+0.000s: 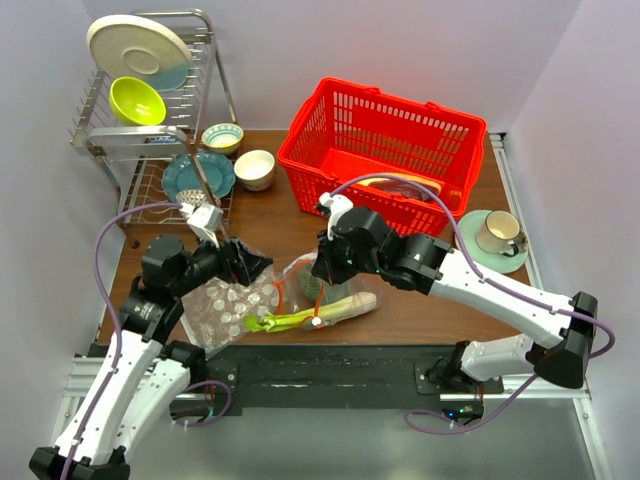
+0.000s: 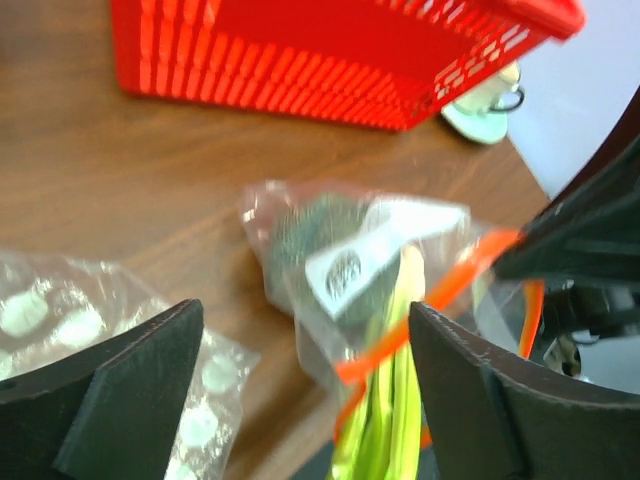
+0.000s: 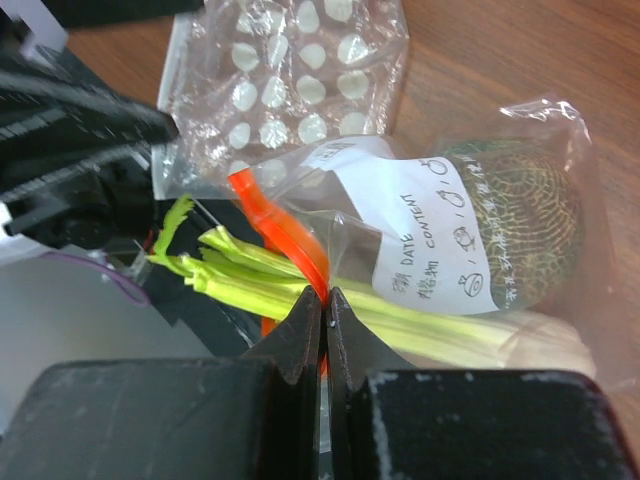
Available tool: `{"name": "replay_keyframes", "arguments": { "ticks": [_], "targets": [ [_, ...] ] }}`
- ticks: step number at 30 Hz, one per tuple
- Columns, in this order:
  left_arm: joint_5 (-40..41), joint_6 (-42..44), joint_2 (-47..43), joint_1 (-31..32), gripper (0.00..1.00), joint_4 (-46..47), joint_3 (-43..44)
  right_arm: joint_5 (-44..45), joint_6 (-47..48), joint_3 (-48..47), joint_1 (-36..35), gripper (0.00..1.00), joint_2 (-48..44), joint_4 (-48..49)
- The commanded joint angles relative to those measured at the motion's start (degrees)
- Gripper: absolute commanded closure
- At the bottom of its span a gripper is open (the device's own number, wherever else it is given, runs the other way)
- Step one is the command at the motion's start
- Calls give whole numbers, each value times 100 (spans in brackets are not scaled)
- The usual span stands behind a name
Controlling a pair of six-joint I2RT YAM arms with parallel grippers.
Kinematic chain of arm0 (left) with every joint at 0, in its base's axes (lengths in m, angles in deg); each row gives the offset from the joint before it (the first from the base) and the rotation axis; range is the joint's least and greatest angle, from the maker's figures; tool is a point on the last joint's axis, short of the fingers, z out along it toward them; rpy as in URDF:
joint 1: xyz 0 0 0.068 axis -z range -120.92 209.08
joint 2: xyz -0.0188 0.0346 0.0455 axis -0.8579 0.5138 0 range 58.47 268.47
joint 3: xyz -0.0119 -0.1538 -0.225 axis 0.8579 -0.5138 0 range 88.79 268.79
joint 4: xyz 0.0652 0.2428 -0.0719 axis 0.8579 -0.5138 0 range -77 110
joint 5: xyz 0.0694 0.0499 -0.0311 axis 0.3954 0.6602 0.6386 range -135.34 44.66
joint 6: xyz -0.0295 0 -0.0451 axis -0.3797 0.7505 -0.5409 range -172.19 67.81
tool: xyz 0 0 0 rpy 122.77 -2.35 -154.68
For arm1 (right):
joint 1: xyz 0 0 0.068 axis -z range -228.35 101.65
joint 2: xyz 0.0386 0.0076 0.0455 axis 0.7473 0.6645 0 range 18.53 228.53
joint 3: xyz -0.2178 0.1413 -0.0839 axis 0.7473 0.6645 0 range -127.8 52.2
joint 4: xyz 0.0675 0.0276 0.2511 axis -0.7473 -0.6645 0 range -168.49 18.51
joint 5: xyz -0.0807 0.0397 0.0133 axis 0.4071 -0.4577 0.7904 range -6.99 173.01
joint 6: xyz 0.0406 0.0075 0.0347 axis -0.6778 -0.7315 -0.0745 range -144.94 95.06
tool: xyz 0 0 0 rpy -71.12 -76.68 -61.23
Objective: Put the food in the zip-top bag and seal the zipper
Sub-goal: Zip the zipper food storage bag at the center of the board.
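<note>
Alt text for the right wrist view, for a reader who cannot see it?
The right gripper is shut on the thin orange-red zip strip of a crinkly clear plastic bag on a wooden table. Inside lie a dark green netted ball and bright light-green stalks, whose leafy ends stick out of the mouth. A white-dotted clear bag lies beyond.

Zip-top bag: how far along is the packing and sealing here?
Done: the dark green ball sits inside the zip-top bag. In hand: the right gripper is shut on the zipper, with the stalks poking out past it; the left gripper is open. Left: pushing the stalks in, adding what looks like the slab in the red basket, sealing.
</note>
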Motion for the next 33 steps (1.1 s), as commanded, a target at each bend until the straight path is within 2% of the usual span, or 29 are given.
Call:
{"name": "replay_keyframes", "arguments": {
  "ticks": [1, 5, 14, 17, 21, 24, 29, 31, 33],
  "targets": [
    [-222, 144, -345, 5, 15, -288, -49, -382, -135, -146, 119, 100, -21, 398],
    [-230, -93, -513, 5, 15, -219, -216, -435, -171, -191, 137, 100, -39, 416],
    [-397, -427, -285, 110, 26, 203, -427, -207, -250, -199, 180, 100, -215, 478],
    [-275, -646, -153, 426, 29, 510, -629, -189, -259, -226, 198, 100, -267, 442],
    [480, -866, 40, 1444, 31, 835, -796, -85, -267, -208, 224, 100, -303, 399],
    [718, -1025, 320, 1858, 32, 1082, -797, -49, -276, -208, 251, 100, -355, 381],
    [1342, -937, 638, 2237, 35, 942, -603, 22, -285, -191, 286, 100, -443, 363],
    [1527, -928, 734, 2325, 39, 933, -559, -13, -294, -164, 286, 100, -504, 398],
    [1781, -885, 928, 2369, 53, 872, -446, -13, -311, -112, 295, 100, -540, 425]
  ]
}}
